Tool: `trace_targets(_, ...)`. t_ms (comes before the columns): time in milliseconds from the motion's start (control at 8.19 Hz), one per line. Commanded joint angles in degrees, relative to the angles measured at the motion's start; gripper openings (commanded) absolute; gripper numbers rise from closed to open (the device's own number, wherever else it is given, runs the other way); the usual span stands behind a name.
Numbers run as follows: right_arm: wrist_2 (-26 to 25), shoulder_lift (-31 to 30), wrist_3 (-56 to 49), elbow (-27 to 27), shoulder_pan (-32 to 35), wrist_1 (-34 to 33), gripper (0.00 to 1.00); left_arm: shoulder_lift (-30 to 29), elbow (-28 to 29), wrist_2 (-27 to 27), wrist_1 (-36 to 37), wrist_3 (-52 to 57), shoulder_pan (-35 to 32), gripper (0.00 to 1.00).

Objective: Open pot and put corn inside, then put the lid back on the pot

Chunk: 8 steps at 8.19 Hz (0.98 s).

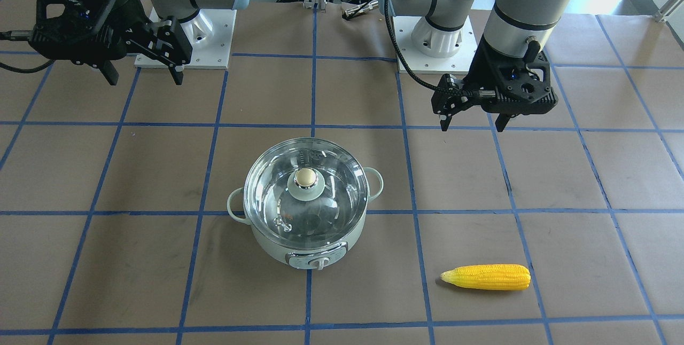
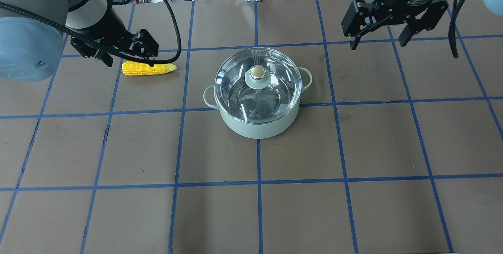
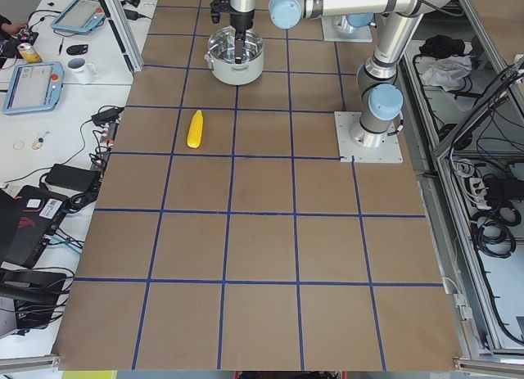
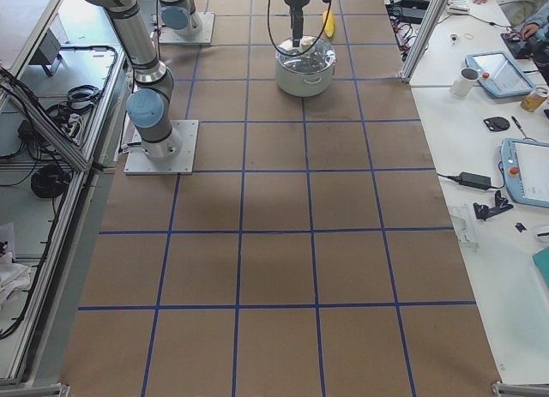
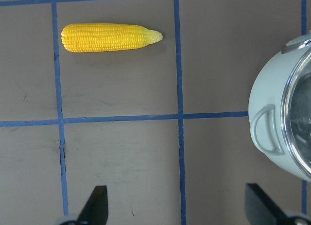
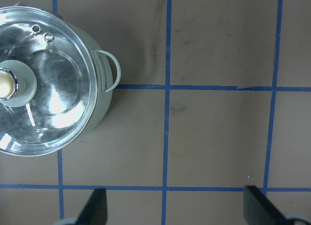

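The mint-green pot (image 2: 257, 126) stands at mid-table with the clear glass lid (image 2: 235, 85) seated on it, its beige knob (image 2: 256, 72) on top. The yellow corn (image 2: 148, 69) lies flat on the table to the pot's left, pointed tip toward the pot. My left gripper (image 2: 129, 63) hovers open and empty above the table near the corn. In the left wrist view the corn (image 5: 109, 37) lies ahead of the open gripper (image 5: 177, 205), with the pot (image 5: 265, 108) at the right edge. My right gripper (image 2: 377, 45) hovers open and empty to the pot's right; its wrist view shows the lid (image 6: 48, 84).
The table is brown paper with a blue tape grid (image 2: 257, 183). The two arm bases (image 1: 184, 40) stand on white plates at the robot's edge. Side desks with tablets and a mug (image 3: 78, 68) lie beyond the table's far edge.
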Motion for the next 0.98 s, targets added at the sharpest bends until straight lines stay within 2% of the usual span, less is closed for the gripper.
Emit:
trace_targets(0, -0.6, 0.2, -1.4, 0.1, 0.0, -0.6, 1.0, -0.3, -0.1, 0.0, 0.0, 0.0, 0.0, 1.0)
trace_targets(366, -0.1, 0.7, -0.9, 0.0, 0.0, -1.5, 1.0, -0.6, 0.0, -0.1, 0.3, 2.7, 0.0, 1.0)
trace_targets(610, 0.2, 2.1, -0.6, -0.7, 0.2, -2.7, 1.0, -3.4, 0.0, -0.4, 4.0, 22.2, 0.5, 1.0)
trace_targets(733, 0.7, 4.0, 0.5, -1.3, 1.3, -4.7, 1.0, -5.1, 0.6, 0.0, 4.7, 34.2, 1.1, 1.0)
trace_targets(855, 1.8, 6.5, 5.1, -2.7, 4.5, -7.6, 1.0, -6.8, 0.7, 0.0, 5.4, 41.0, 1.2, 1.0)
